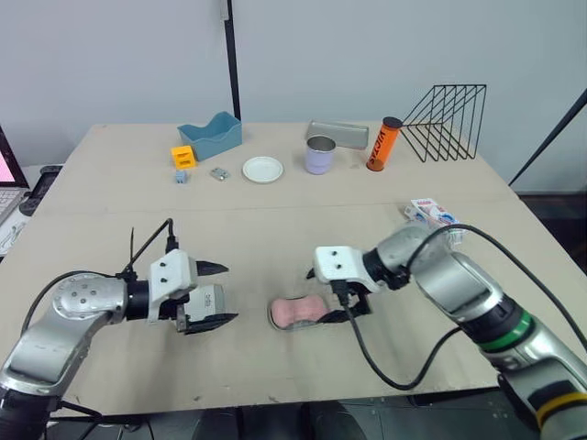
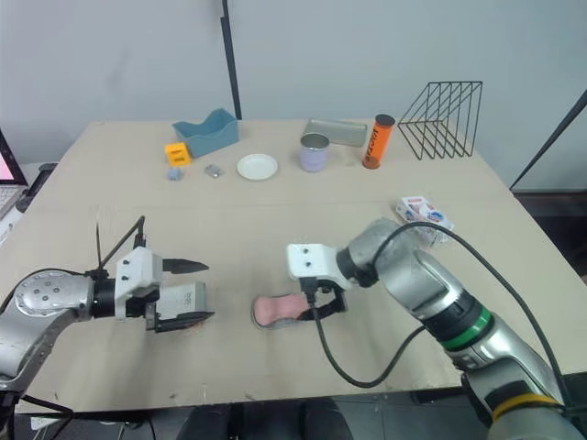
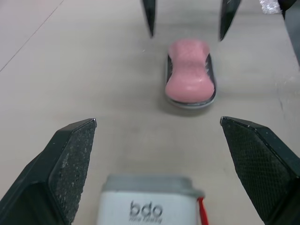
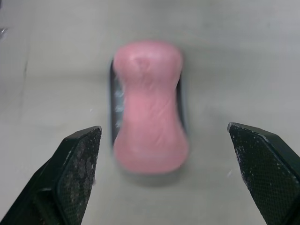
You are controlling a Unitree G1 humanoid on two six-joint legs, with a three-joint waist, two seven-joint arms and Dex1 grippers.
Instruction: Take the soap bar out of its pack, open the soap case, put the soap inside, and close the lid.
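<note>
Currently pink soap (image 1: 298,312) lies unwrapped in the open case base (image 4: 114,108), near-centre on the counter (image 1: 275,211). My right pincer (image 1: 321,295) is spread, one finger on each side of the soap's right end, not touching it. My left pincer (image 3: 158,122) is spread too, left of the soap and apart from it, with a white piece marked "bdo" (image 3: 150,206) between its fingers. Soap pack (image 1: 429,213) is on the right of the counter.

My head stereo pair looks down over the table (image 1: 275,202); wrist cams face the soap (image 4: 149,105) from opposite sides, right nearer.
</note>
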